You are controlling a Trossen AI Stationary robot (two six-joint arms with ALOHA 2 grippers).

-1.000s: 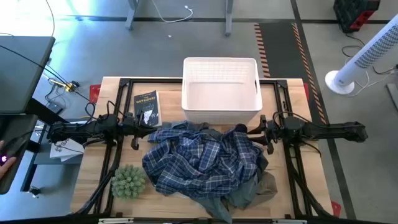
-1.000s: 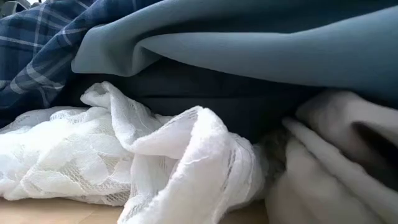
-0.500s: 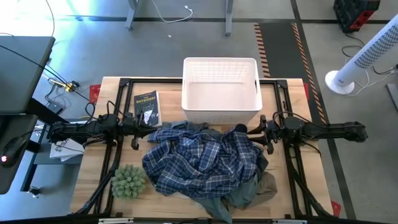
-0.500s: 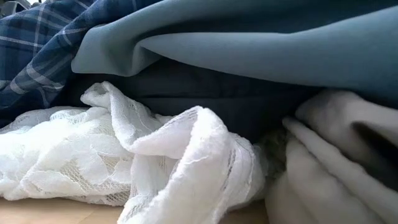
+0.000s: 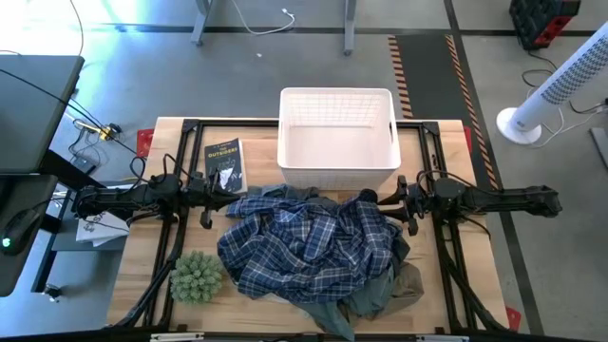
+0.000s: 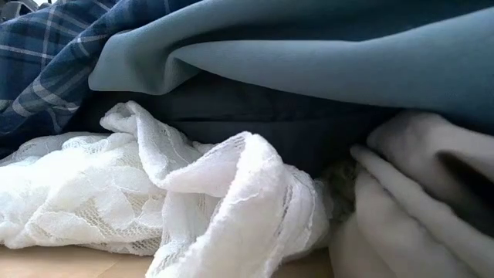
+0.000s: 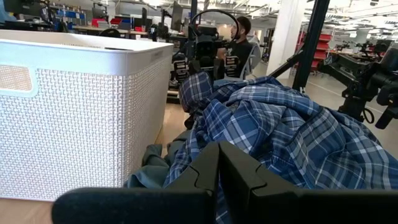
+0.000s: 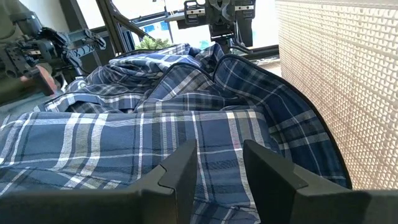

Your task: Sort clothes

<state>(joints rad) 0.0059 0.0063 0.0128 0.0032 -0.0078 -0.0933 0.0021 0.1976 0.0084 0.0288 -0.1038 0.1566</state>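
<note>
The clothes point(image 5: 313, 261) lie heaped on the counter point(image 5: 142, 294), between the two pincers. The blue-and-white plaid shirt point(image 5: 304, 247) tops the pile. In the low view a grey-blue garment point(image 6: 309, 54) drapes over a white lacy piece point(image 6: 154, 201), with a pale beige one point(image 6: 417, 208) beside it.

The left pincer point(image 5: 226, 193) sits just at the pile's edge, its fingers point(image 7: 205, 177) pressed together, pinching nothing; the plaid shirt lies straight ahead of them. The right pincer point(image 5: 382, 199) sits at the opposite edge of the pile, its fingers point(image 8: 180, 171) parted to a middling gap with nothing between them; the plaid cloth lies just ahead of and below the tips, and whether they touch it cannot be told.

Beyond both pincers, toward the far side of the counter, stands the white basket point(image 5: 337, 171), touching the pile's far edge. A dark booklet point(image 5: 224, 163) lies just beyond the left pincer, and a green spiky plant point(image 5: 197, 275) sits on its nearer side, beside the pile. In the left wrist view a person point(image 7: 242, 43) shows far behind.
</note>
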